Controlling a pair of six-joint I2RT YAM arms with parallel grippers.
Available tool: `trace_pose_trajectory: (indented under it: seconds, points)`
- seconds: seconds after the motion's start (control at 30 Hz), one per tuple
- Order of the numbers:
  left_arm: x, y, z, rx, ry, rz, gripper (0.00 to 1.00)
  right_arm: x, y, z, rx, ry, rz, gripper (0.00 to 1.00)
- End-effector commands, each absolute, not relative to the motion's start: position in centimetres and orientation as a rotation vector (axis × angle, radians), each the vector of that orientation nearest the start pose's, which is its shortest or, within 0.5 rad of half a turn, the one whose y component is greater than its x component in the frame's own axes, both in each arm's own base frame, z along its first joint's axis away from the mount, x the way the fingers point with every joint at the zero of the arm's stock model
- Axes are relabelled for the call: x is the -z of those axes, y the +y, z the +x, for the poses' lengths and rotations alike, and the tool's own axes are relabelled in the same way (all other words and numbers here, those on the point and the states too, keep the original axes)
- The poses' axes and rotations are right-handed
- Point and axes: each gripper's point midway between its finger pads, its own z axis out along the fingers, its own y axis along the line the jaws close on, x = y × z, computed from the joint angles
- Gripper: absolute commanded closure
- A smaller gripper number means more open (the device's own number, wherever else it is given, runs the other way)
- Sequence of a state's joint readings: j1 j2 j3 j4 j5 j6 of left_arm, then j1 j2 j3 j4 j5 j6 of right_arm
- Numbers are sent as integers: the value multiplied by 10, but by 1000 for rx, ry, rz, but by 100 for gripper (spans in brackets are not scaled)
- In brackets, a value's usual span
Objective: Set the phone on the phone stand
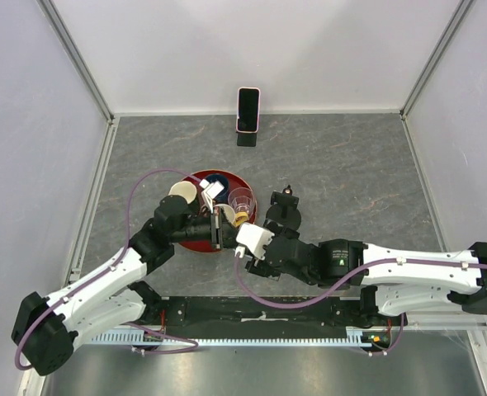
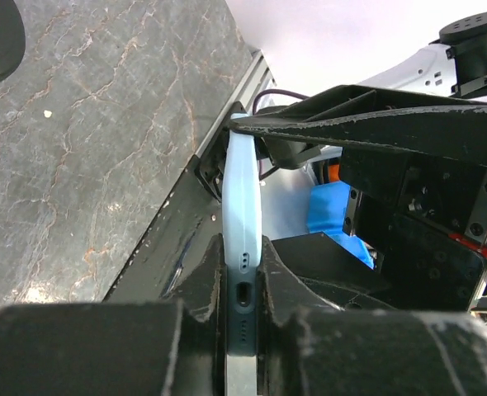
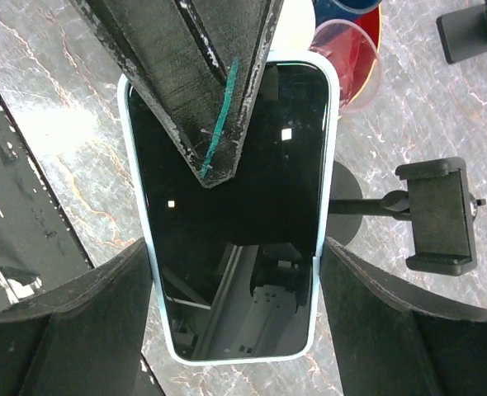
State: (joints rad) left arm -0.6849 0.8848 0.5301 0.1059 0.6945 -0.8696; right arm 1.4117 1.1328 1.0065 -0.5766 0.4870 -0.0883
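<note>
A phone (image 3: pixel 231 206) in a pale blue case hangs above the table between both grippers. My left gripper (image 2: pixel 242 280) is shut on its front and back faces; the charging port end (image 2: pixel 242 293) shows between the jaws. The left fingers (image 3: pixel 202 82) reach down over the screen in the right wrist view. My right gripper (image 3: pixel 235 264) is shut on the phone's two long sides. The black phone stand (image 3: pixel 437 216), an empty clamp on a round base, stands just right of the phone (image 1: pixel 286 206). In the top view both grippers (image 1: pixel 227 227) meet in front of the red plate.
A red plate (image 1: pixel 196 241) with cups, among them a clear pink cup (image 1: pixel 242 200), lies under and behind the grippers. A second phone in a pink case (image 1: pixel 248 109) sits on another stand at the back wall. A metal rail (image 2: pixel 252 74) runs along the near table edge.
</note>
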Motion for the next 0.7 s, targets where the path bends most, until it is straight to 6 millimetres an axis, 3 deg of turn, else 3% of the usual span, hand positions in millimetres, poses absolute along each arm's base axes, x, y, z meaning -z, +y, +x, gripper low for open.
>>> trace_pose_trajectory:
  seconds: [0.0,0.07,0.1,0.23,0.27,0.33,0.37,0.4,0.47,0.5,0.53,0.67]
  points:
    - [-255,-290,126,1698,1931,481,98,-225,298,136,-287,1764,-1125,34]
    - [-264,-288,127,1687,1893,474,98,-219,294,132,-330,1820,-1064,20]
    - [-271,-286,131,1669,1863,461,98,-212,289,129,-342,1841,-1062,2]
    - [-300,-268,135,1560,1738,411,98,-195,274,117,-418,1907,-1004,2]
    - [-304,-263,137,1522,1708,400,98,-198,270,115,-468,1919,-945,2]
    - [-309,-250,149,1442,1669,297,98,-187,265,111,-512,1942,-898,2]
    - [-323,-238,145,1431,1594,267,98,-185,262,111,-527,1947,-868,2]
    - [-318,-231,154,1390,1581,197,98,-178,256,110,-559,1971,-806,2]
    - [-338,-215,147,1406,1450,142,98,-183,253,111,-617,1962,-713,2]
    - [-332,-210,150,1400,1428,98,98,-180,255,109,-670,1975,-650,2]
    - [-339,-205,149,1425,1380,66,98,-182,257,107,-713,1971,-625,2]
    - [-340,-197,145,1466,1298,22,98,-219,279,83,-1087,1848,-566,2]
